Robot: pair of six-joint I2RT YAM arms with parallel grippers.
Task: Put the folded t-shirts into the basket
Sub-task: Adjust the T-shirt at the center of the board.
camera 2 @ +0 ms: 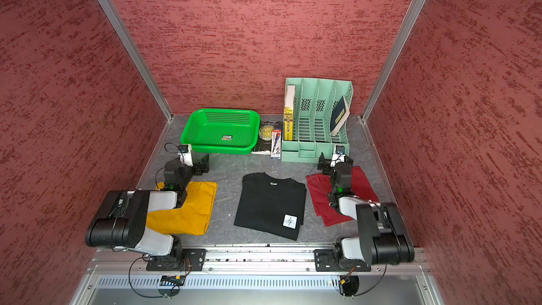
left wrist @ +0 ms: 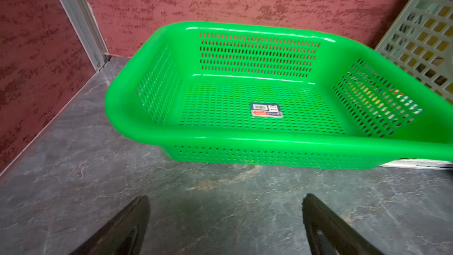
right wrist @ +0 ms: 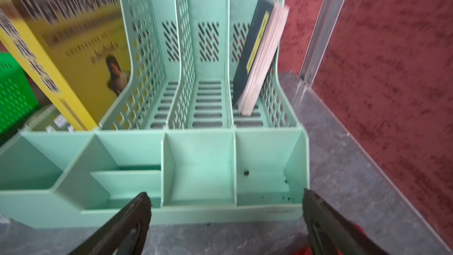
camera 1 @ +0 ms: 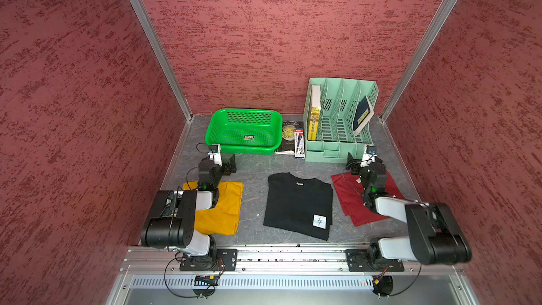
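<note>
Basket (left wrist: 269, 141) just beyond left hand (left wrist: 225, 196)

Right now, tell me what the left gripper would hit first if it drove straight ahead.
Most likely the near wall of the green basket. The left gripper is open and points at it across a strip of bare tabletop. Its height against the rim is unclear.

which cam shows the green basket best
Left wrist view: the basket fills the frame, mesh floor and sticker plain. In both top views it is nearly whole but small. The right wrist view catches only a green corner.
</note>
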